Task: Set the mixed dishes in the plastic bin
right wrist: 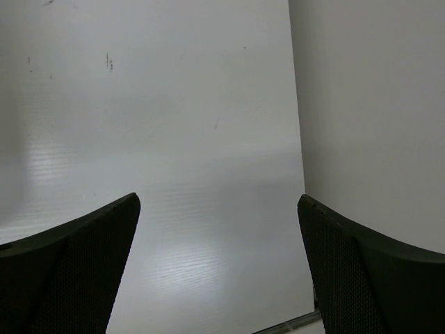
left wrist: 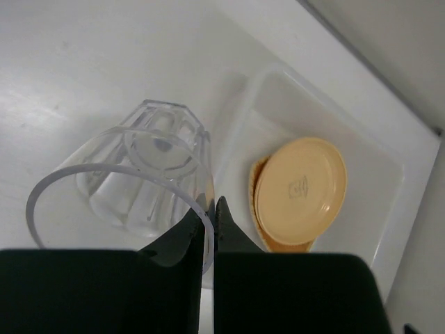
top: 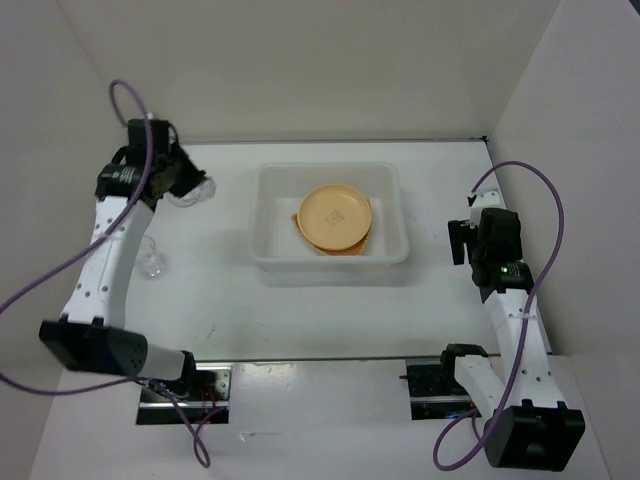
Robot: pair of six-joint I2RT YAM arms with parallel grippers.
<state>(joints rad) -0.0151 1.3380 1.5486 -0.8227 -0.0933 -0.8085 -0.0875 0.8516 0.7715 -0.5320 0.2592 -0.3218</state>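
Observation:
My left gripper (top: pixel 183 180) is shut on the rim of the small clear plastic cup (top: pixel 195 190), holding it tilted above the table, left of the plastic bin (top: pixel 262 215). In the left wrist view the gripper (left wrist: pixel 211 207) pinches the cup (left wrist: pixel 149 163) by its rim, one finger inside and one outside. A round yellow-orange plate (top: pixel 335 215) lies in the bin on top of the orange woven dish (top: pixel 300 224), of which only an edge shows. The plate (left wrist: pixel 300 188), the woven dish (left wrist: pixel 259 219) and the bin (left wrist: pixel 393 209) also show in the left wrist view. My right gripper (top: pixel 462 240) is open and empty (right wrist: pixel 219 202).
White walls close in the table at the back, left and right. A small clear glinting shape (top: pixel 152 265) lies on the table beside the left arm; I cannot tell what it is. The right wrist view shows only bare table (right wrist: pixel 174 139) and wall.

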